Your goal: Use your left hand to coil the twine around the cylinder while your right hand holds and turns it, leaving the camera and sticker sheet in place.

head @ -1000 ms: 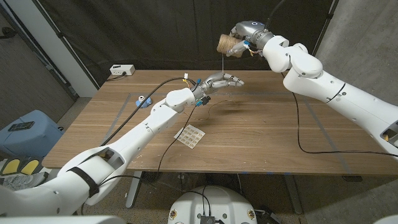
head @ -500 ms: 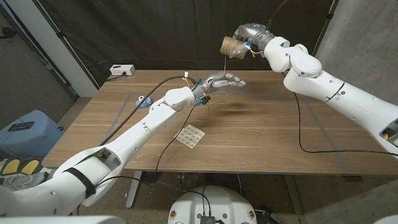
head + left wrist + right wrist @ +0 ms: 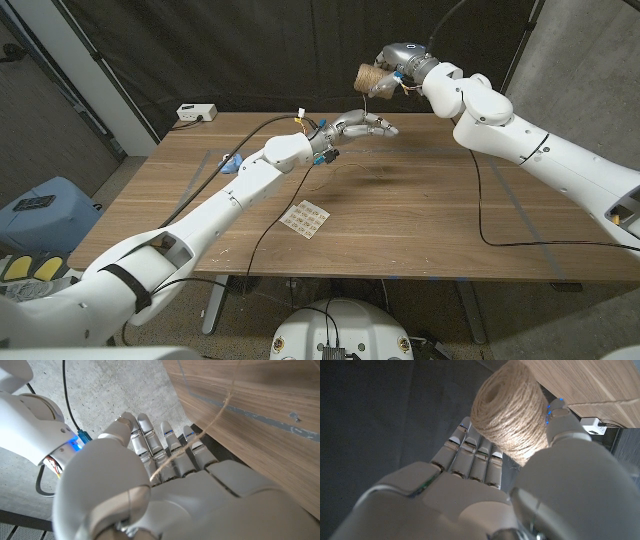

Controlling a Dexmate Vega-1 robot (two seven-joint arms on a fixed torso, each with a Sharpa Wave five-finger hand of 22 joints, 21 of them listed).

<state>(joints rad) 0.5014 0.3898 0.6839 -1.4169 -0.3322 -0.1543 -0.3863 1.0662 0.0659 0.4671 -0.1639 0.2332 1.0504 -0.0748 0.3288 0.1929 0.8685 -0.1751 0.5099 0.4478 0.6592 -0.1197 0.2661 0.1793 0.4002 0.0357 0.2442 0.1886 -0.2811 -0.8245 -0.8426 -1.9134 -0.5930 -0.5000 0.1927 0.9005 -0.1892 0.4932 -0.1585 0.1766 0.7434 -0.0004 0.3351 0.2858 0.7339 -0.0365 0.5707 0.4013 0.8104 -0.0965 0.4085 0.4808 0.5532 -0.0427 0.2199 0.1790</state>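
Observation:
My right hand [image 3: 398, 68] grips the twine-wound cylinder [image 3: 368, 77] high over the table's far edge; in the right wrist view the cylinder [image 3: 510, 410] sits between thumb and fingers. A single strand of twine [image 3: 367, 104] drops taut from it to my left hand [image 3: 362, 126], just below, fingers stretched out. In the left wrist view the strand [image 3: 215, 420] comes out beside the thumb and crosses the fingers [image 3: 172, 447] of my left hand [image 3: 165, 490]. The sticker sheet [image 3: 306, 216] lies mid-table. The small blue-and-white camera [image 3: 231, 160] sits at the left, partly behind my left arm.
A white box [image 3: 196, 112] stands at the wooden table's [image 3: 430, 220] far left corner. A black cable [image 3: 490, 235] loops over the table's right side and another trails along my left arm. Dark curtain hangs behind the table.
My left hand and forearm have lifted a little toward the cylinder, shortening the strand. My right hand has drifted slightly right and down with the cylinder.

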